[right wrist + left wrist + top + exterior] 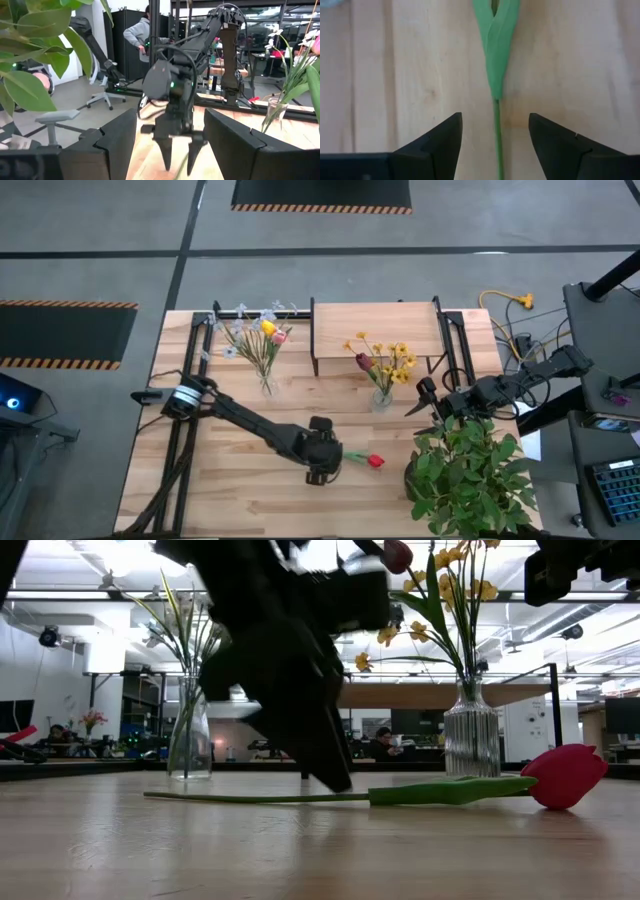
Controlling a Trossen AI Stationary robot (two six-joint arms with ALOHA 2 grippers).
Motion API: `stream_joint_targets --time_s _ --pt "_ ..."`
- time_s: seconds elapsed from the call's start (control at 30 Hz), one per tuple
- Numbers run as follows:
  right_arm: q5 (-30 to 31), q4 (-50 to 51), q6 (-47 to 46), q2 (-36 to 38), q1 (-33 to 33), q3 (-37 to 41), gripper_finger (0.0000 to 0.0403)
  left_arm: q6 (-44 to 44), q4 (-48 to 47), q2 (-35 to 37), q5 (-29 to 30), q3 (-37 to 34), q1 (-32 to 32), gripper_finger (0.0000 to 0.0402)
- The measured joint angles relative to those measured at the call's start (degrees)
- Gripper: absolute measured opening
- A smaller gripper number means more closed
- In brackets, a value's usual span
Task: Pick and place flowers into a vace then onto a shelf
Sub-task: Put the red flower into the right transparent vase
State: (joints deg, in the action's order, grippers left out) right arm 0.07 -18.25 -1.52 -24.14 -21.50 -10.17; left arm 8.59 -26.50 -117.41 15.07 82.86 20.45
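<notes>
The left hand (320, 476) hangs low over the counter (230, 500) toward its front edge, about midway along it, fingers pointing down and spread apart. In the left wrist view its two dark fingers (439, 141) stand open on either side of a thin green stem, with bare wood showing on both sides of the stem, so nothing is gripped. That stem belongs to a red tulip (372, 461) lying flat on the counter, its head just beside the hand on the side of the counter's right edge; in the low view the red head (565, 776) rests on the wood with the long leaf and stem running back under the arm.

The right hand (428, 402) hovers near the right part of the counter, next to the leafy plant (470, 475) that fills the front right corner. Its fingers (116, 145) are partly open and empty in the right wrist view, which looks across at the left hand (177, 150).

The shelf (378, 330) stands at the back edge of the counter, near the middle. A ribbed glass vase (381, 396) with yellow blossoms and a dark red tulip stands on the counter just in front of the shelf's right half. A second clear vase (266, 385) with pale sprigs, a yellow and a pink head stands left of the shelf, toward the back left corner.

A person (141, 35) stands in the room beyond the counter.
</notes>
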Motion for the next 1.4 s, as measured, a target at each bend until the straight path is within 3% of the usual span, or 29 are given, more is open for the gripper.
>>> stream_joint_targets --time_s 0.17,0.3,0.43,0.57,0.93,1.07,1.2,1.4 --pt "-0.04 0.03 0.00 0.00 0.02 0.00 0.0224 -0.62 -3.04 -4.99 -3.23 5.92 -1.49 0.0199" --pt "-0.06 0.05 0.00 -0.07 0.00 0.00 0.0224 -0.62 -4.56 -6.88 -10.45 7.51 -3.53 0.0168" --pt "-0.07 0.05 0.01 0.00 0.00 0.00 0.0224 -0.72 -4.09 -7.01 -16.03 5.81 -5.36 0.0094" --pt "-0.06 0.05 0.02 0.00 0.00 0.00 0.0224 -0.61 -3.98 -7.07 -17.68 5.17 -6.75 0.0014" --pt "-0.04 -0.07 -0.65 0.08 0.01 0.00 0.0224 -6.33 -5.26 -2.30 -18.00 4.08 -6.85 0.0001" --pt "-0.08 -0.40 -1.27 0.15 0.00 0.00 0.0224 -7.22 0.63 1.46 -18.08 0.93 -6.85 0.0000" --pt "-0.12 -0.58 -1.29 0.11 0.00 0.00 0.0224 -7.25 9.96 6.09 -18.11 -7.11 -6.85 0.0000" --pt "-0.15 -0.84 -0.59 0.11 0.00 0.00 0.0224 -7.22 39.81 17.02 -17.93 -23.71 -6.88 0.0000"
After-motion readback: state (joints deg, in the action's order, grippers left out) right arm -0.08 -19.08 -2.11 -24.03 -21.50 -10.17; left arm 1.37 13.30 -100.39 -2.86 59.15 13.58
